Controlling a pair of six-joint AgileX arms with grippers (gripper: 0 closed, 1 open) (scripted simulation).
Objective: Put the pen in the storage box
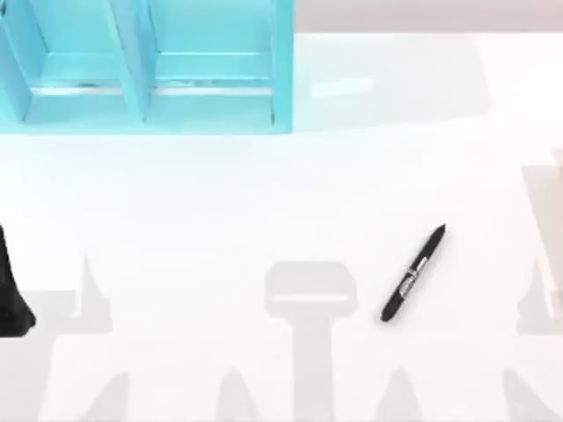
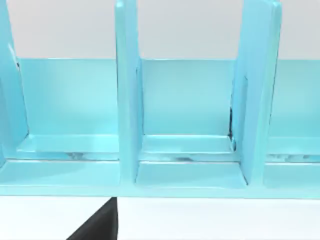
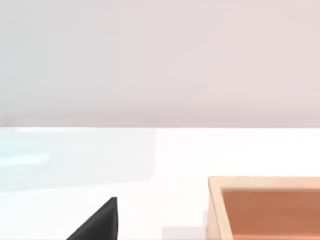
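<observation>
The pen is slim and black with a silver-grey band at mid-body. It lies diagonally on the white table, right of centre, with nothing touching it. An orange-brown open storage box shows in the right wrist view, standing on the table. My left arm sits at the table's far left edge, well away from the pen. A black corner of my left gripper shows in the left wrist view, facing a blue rack. A similar black corner of my right gripper shows in the right wrist view, beside the storage box.
A tall light-blue rack with upright dividers and several compartments stands at the back left of the table. White tabletop stretches between the rack and the pen.
</observation>
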